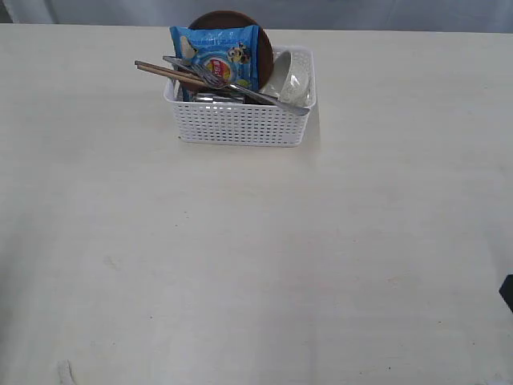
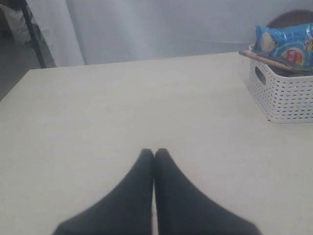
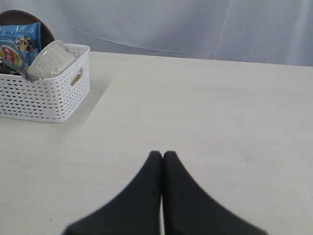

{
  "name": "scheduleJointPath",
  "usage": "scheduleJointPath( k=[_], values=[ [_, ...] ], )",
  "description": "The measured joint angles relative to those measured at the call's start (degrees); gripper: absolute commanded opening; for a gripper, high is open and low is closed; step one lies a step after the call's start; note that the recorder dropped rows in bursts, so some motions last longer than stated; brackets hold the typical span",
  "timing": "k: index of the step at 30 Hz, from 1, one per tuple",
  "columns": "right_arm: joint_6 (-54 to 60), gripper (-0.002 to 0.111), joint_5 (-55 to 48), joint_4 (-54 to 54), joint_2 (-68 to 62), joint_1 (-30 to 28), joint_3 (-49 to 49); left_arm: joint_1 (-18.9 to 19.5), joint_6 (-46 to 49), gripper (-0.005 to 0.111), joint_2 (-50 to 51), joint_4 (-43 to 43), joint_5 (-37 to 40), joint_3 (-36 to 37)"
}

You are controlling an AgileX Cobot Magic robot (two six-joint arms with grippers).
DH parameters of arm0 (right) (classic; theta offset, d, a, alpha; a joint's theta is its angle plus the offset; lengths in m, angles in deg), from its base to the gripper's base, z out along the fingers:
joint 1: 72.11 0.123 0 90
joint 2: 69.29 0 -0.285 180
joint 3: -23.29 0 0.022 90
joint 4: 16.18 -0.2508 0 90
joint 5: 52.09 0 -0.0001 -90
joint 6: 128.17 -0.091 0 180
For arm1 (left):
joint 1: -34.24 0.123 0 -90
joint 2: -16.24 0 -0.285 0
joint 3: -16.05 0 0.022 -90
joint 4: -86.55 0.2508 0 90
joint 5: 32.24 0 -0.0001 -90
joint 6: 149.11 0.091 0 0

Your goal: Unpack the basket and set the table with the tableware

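Tableware (image 1: pixel 240 87) is in neither gripper. The left gripper (image 2: pixel 154 152) and right gripper (image 3: pixel 162 153) each show black fingers pressed tip to tip, gripping nothing, above the bare pale cream tabletop (image 1: pixel 256 265). Well apart from both, toward the far edge, stands the white plastic lattice basket (image 1: pixel 240 124). Inside it a round brown plate (image 1: pixel 228 18) leans upright behind a blue chip bag (image 1: pixel 216 54). An off-white bowl (image 1: pixel 292 76) tilts at the right end. Wooden chopsticks (image 1: pixel 164 71) and steel cutlery (image 1: pixel 268 98) lie across the top.

Table (image 1: pixel 256 265) wide open around basket (image 1: pixel 240 124); chip bag (image 1: pixel 215 58), chopsticks (image 1: pixel 164 72), steel cutlery (image 1: pixel 264 96) crowd its top opening
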State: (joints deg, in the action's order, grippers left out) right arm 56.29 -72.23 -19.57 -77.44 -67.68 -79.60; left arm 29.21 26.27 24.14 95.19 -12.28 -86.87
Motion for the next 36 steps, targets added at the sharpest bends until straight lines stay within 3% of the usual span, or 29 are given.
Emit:
scheduleJointPath(
  k=[13,20,29,36],
  values=[
    [0.00,0.000,1.89,0.00,0.00,0.00,0.00,0.00,0.00,0.000,0.00,0.00,0.00,0.00],
    [0.00,0.000,14.94,0.00,0.00,0.00,0.00,0.00,0.00,0.000,0.00,0.00,0.00,0.00],
    [0.00,0.000,23.73,0.00,0.00,0.00,0.00,0.00,0.00,0.000,0.00,0.00,0.00,0.00],
    [-0.64,0.000,42.55,-0.42,0.03,0.00,0.00,0.00,0.00,0.000,0.00,0.00,0.00,0.00]
  ],
)
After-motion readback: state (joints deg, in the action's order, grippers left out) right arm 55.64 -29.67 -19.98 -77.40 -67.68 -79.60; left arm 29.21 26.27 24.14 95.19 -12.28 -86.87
